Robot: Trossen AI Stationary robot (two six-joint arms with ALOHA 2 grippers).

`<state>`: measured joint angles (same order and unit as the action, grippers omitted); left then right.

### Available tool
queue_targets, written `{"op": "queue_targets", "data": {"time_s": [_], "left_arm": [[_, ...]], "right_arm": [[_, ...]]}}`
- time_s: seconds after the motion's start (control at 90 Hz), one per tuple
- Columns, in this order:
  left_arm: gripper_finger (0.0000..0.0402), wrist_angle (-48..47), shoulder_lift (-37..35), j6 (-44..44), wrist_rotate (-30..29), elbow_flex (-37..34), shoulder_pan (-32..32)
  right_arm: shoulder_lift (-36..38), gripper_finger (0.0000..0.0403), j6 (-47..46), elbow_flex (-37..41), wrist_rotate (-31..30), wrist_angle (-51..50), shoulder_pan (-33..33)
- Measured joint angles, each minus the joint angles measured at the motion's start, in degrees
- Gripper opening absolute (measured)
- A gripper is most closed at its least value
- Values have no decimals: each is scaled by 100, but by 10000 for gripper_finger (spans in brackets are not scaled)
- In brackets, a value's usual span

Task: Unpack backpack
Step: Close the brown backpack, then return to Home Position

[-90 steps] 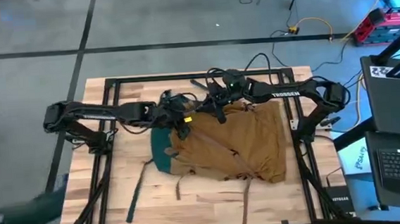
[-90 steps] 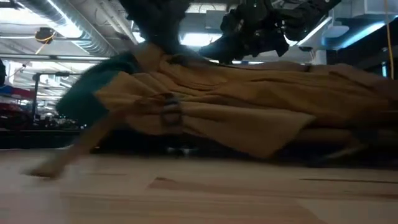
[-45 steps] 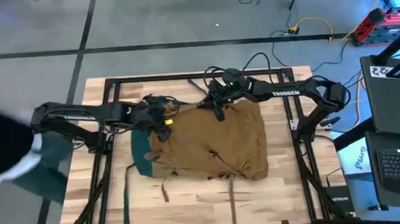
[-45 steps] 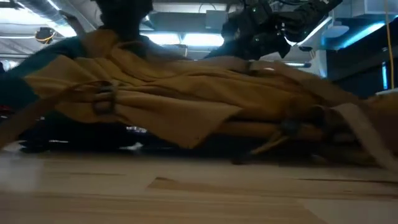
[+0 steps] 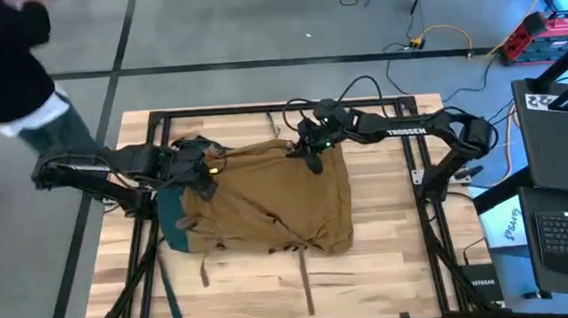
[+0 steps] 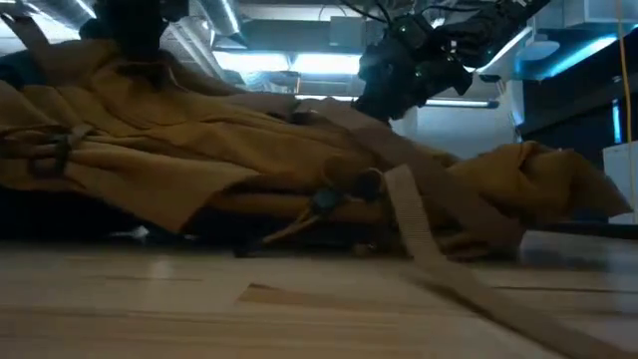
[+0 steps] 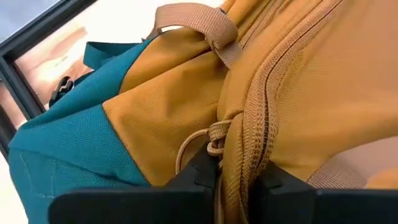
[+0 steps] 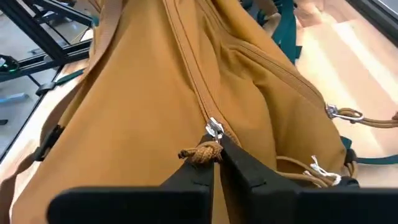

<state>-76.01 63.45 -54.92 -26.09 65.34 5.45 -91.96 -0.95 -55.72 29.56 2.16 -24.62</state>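
- Right gripper point(image 8: 216, 163) pinches the knotted cord pull of the zip, fingers clamped on it, at the far edge of the soft tan-brown fabric backpack point(image 5: 267, 202).
- Left gripper point(image 7: 235, 175) bites a fold of fabric along the zip near the backpack's teal base, fingers closed on it.
- Backpack lies slumped on the wooden table point(image 5: 392, 272), zip partly open, contents hidden.

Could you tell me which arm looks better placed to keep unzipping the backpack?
Probably the right: its gripper is shut on the zipper pull, while the left gripper only pinches the backpack fabric.
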Motion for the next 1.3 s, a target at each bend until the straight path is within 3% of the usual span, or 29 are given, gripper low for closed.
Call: {"op": "queue_targets", "data": {"time_s": [0.344,0.5,0.622,0.8,0.978,1.1,1.3], "left_arm": [[15,-446,64,-281,-76,-120,-7],[23,196,64,431,-64,-129,-13],[72,684,67,622,-53,-129,-13],[146,1397,69,1187,18,-127,-13],[180,2453,64,2083,-63,-112,-29],[179,3597,64,3087,-253,5,-31],[114,4456,-54,4546,-281,322,-114]], "right_arm": [[-2,1,22,22,-207,103,9],[-7,17,-4,44,-306,292,-2],[-7,58,-2,44,-170,521,-4],[-7,153,-16,40,479,1026,7],[239,214,-54,33,760,1647,9],[682,208,-55,30,956,1917,-15],[1688,150,-62,22,920,1969,-243]]}}
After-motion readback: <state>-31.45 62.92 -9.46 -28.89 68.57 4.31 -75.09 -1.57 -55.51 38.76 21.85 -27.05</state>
